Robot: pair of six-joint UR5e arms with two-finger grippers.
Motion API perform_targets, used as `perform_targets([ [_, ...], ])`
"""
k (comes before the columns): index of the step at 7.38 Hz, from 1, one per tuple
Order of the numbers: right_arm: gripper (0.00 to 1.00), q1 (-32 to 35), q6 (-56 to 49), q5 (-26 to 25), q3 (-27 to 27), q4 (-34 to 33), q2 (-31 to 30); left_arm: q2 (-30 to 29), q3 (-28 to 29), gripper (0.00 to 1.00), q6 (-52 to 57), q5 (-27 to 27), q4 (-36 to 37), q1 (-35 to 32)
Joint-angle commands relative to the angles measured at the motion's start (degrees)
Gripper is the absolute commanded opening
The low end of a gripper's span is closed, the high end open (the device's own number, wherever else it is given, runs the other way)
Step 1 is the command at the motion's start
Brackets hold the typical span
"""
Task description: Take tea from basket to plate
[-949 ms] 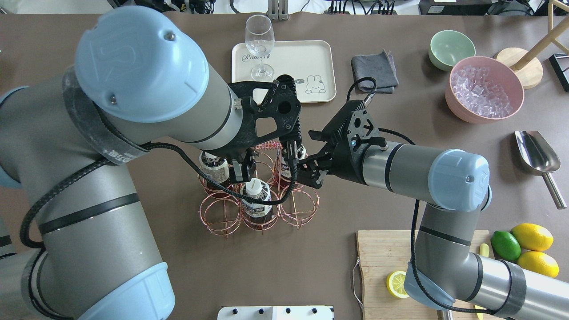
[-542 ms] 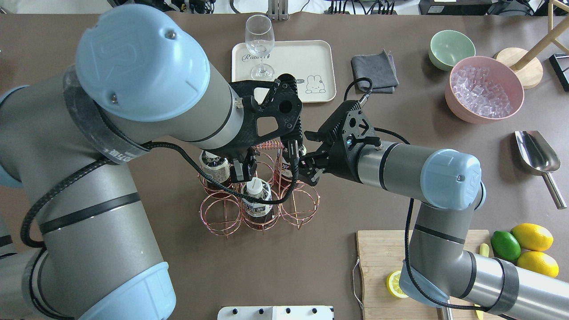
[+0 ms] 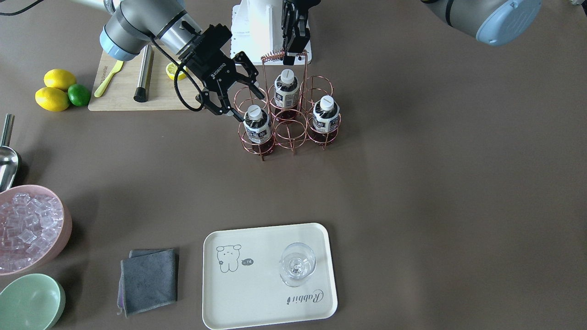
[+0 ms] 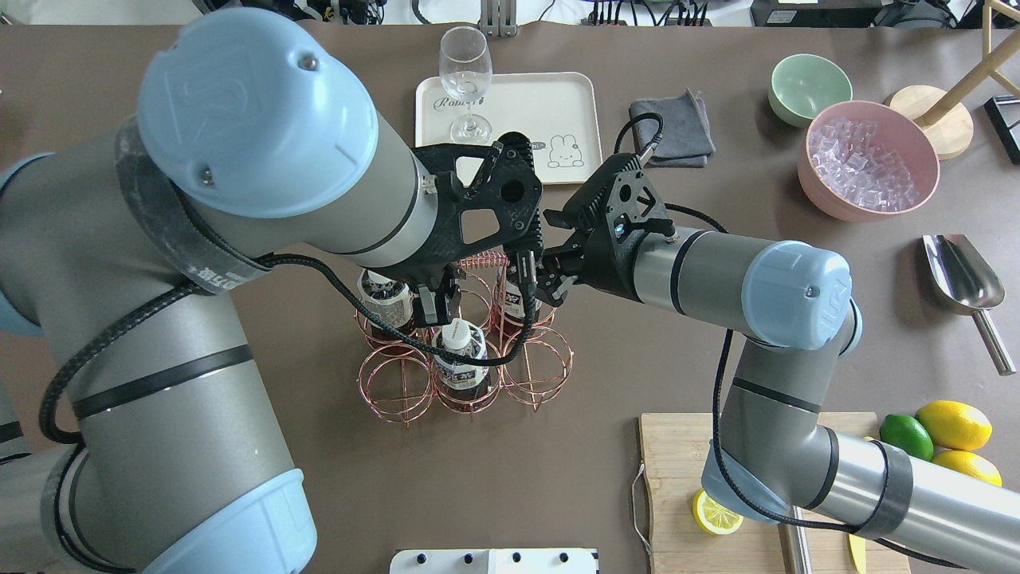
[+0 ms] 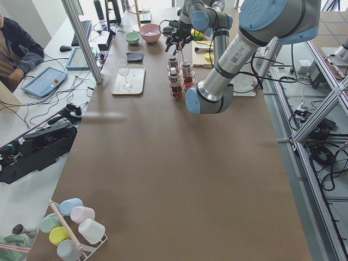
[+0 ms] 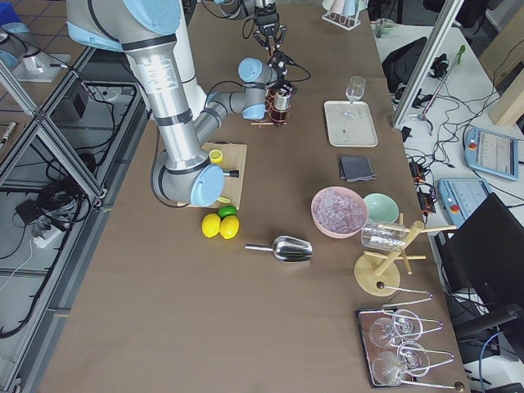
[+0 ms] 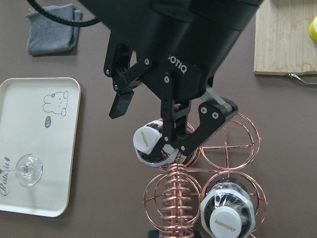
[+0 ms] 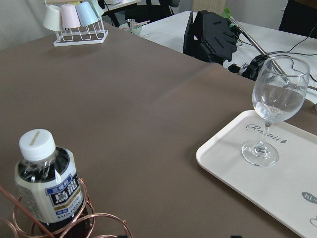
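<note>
The copper wire basket (image 3: 293, 133) holds three tea bottles: one at its far right cell (image 3: 257, 123), one at the near middle (image 3: 286, 91), one at the far left (image 3: 325, 114). My left gripper (image 3: 292, 57) is shut on the basket's coiled handle (image 3: 274, 56). My right gripper (image 3: 240, 103) is open, its fingers on either side of the far-right bottle's cap (image 7: 147, 139) in the left wrist view, without touching it. The cream plate (image 3: 257, 293) lies farther out and carries a wine glass (image 3: 297, 264).
A wooden cutting board (image 3: 124, 96) with a lemon half and tools lies at my right. Lemons and a lime (image 3: 57, 91), a metal scoop (image 3: 7, 160), a pink bowl of ice (image 3: 27, 229), a green bowl (image 3: 30, 302) and a grey cloth (image 3: 149, 279) lie on my right side.
My right gripper has moved away from me and slightly left, closing in on the far-right bottle, still open. My left arm and the basket have not moved.
</note>
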Motion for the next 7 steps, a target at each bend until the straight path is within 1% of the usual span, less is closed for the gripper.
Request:
perform_targets([
  [1, 0.75, -0.25, 0.47, 0.0, -2.05, 0.18, 0.72, 0.0, -0.05, 0.0, -0.08, 0.1, 0.0, 0.09],
  [2, 0.75, -0.78, 0.56, 0.0, -2.05, 0.18, 0.73, 0.0, -0.05, 0.0, -0.08, 0.1, 0.0, 0.09],
  [3, 0.67, -0.96, 0.56, 0.0, -1.79, 0.18, 0.64, 0.0, -0.05, 0.0, -0.17, 0.1, 0.0, 0.35],
  [4, 0.23, -0.96, 1.08, 0.0, -1.62, 0.1, 0.72, 0.0, -0.05, 0.0, -0.17, 0.1, 0.0, 0.44],
  [5, 0.0, -0.96, 2.82, 0.17, -1.44, 0.09, 0.73, 0.0, 0.04, 0.0, -0.17, 0.1, 0.0, 0.44],
  [7, 0.0, -0.78, 3.89, 0.7, -0.48, -0.17, 0.55, 0.0, 0.04, 0.0, -0.08, 0.1, 0.0, 0.52],
])
